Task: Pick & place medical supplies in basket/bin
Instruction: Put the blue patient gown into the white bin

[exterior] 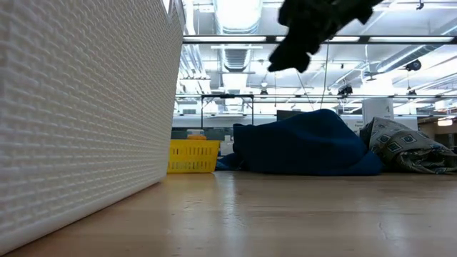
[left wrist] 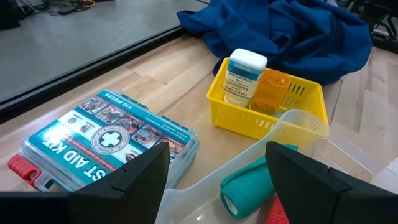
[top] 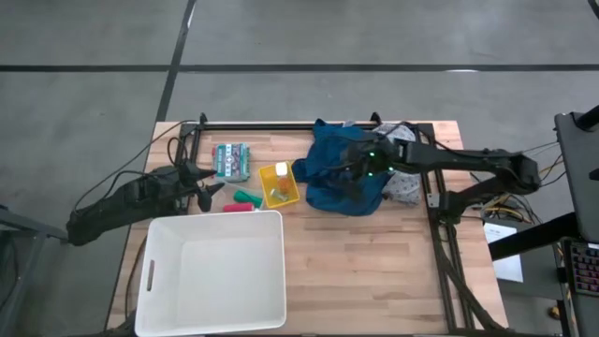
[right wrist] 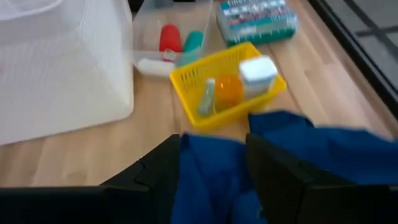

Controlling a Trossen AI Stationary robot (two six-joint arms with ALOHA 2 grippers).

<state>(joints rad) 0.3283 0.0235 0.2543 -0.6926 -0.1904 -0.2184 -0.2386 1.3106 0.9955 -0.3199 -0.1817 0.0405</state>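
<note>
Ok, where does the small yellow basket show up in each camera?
High view: yellow basket, table centre, left of the blue garment.
Low view, between the white tub and the garment.
Left wrist, centre.
Right wrist, centre.
Shared landmark: the blue garment.

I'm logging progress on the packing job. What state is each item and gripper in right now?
white tub: upright, nothing visible inside.
blue garment: crumpled on the table, outside the tub.
grey speckled cloth: bunched beside the garment.
yellow basket: upright, holding bottles.
first aid kit: closed, lying flat.
left gripper: open, empty.
right gripper: open, over the garment.
</note>
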